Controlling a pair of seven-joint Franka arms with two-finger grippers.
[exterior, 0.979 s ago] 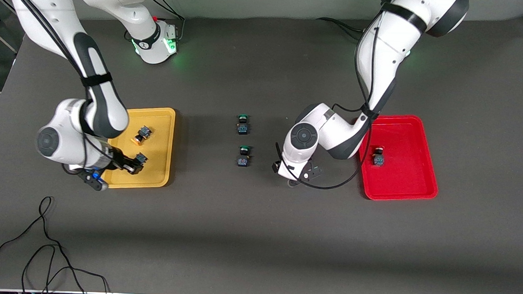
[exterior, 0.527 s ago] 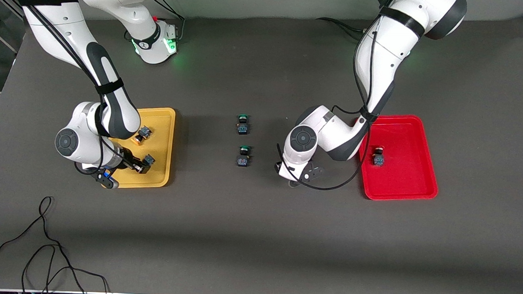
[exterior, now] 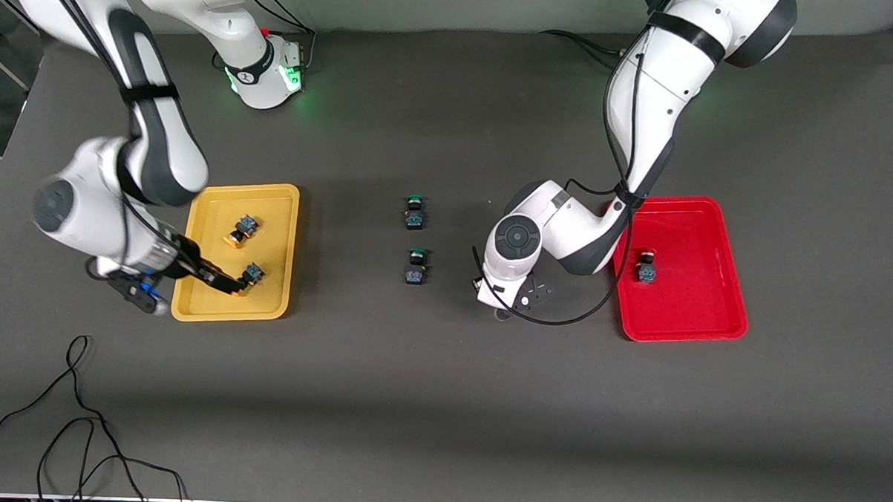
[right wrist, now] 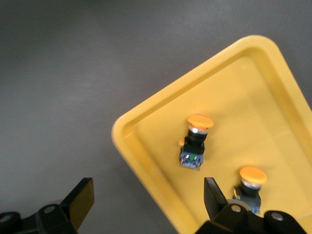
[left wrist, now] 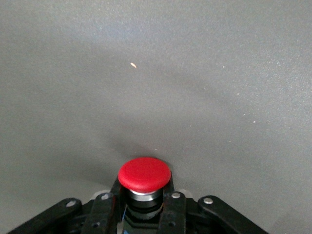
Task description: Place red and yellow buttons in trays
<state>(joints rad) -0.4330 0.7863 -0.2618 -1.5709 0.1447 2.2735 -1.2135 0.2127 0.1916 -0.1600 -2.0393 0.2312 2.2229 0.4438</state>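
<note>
My right gripper (exterior: pixel 193 275) is open and empty over the rim of the yellow tray (exterior: pixel 277 200) at the right arm's end; in the right wrist view (right wrist: pixel 146 200) its fingers straddle that rim (right wrist: pixel 146 146). Two yellow buttons (exterior: pixel 241 230) (exterior: pixel 251 274) lie in this tray, and both show in the right wrist view (right wrist: pixel 195 141) (right wrist: pixel 251 185). My left gripper (exterior: pixel 506 301) is low over the bare table between the green-capped switches and the red tray (exterior: pixel 686 202). It is shut on a red button (left wrist: pixel 144 174). Another red button (exterior: pixel 646 267) lies in the red tray.
Two green-capped switches (exterior: pixel 414 211) (exterior: pixel 415 266) lie on the table midway between the trays. A loose black cable (exterior: pixel 77 416) lies near the front edge at the right arm's end.
My right gripper carried a yellow button farther into the yellow tray, let it go, and drew back over the tray's rim. My left gripper has hardly moved.
</note>
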